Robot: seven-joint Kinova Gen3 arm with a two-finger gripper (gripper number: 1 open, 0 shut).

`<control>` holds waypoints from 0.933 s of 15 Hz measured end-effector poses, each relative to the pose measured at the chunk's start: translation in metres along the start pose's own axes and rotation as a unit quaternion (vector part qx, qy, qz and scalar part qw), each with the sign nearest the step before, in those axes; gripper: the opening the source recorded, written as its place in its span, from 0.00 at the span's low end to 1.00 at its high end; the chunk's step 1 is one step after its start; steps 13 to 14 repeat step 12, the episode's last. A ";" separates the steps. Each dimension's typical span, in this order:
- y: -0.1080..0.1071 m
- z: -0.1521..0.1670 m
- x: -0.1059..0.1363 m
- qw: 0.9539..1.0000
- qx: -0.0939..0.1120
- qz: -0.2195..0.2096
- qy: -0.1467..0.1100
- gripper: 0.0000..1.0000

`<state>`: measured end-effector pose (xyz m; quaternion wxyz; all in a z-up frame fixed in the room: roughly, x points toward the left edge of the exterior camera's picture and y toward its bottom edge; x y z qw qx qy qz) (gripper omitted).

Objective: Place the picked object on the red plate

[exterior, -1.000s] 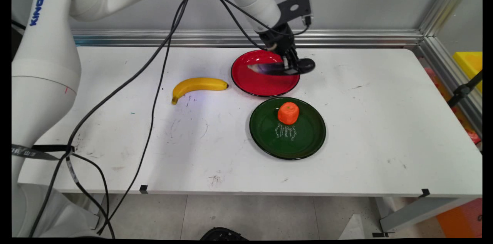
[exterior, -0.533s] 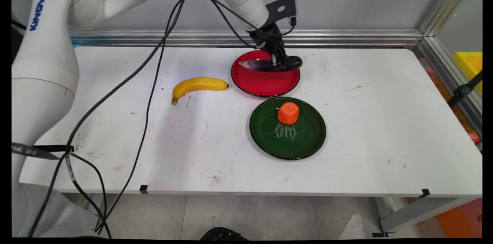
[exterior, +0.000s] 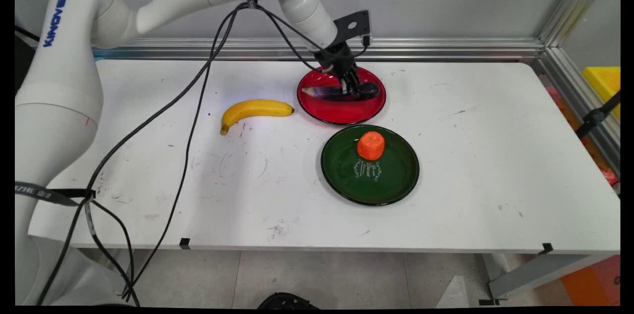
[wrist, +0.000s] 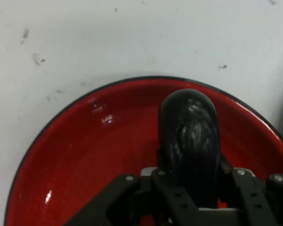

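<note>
- Eggplant point(exterior: 337, 92), dark purple, long; lies across the red plate point(exterior: 342, 112), held near its rounded end; in the hand view the eggplant point(wrist: 191, 136) fills the gap between the black fingers point(wrist: 247, 188)
- Gripper point(exterior: 349, 89); jaws closed narrowly on the eggplant, low over the red plate point(wrist: 85, 160)
- Green plate point(exterior: 391, 183), just in front of the red plate; carries an orange fruit point(exterior: 370, 145)
- Banana point(exterior: 255, 109), on the white surface point(exterior: 495, 155), left of the red plate, apart from it
- Black cables point(exterior: 198, 86); hang from the arm over the surface's left half
</note>
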<state>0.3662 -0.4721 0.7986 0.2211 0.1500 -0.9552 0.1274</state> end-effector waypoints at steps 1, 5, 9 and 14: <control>0.000 0.003 -0.003 1.000 -0.003 0.001 -0.001 0.00; 0.000 0.012 -0.010 1.000 -0.010 0.005 -0.002 0.00; 0.000 0.017 -0.011 1.000 -0.012 0.009 0.001 1.00; -0.001 0.020 -0.007 1.000 -0.010 0.011 0.004 1.00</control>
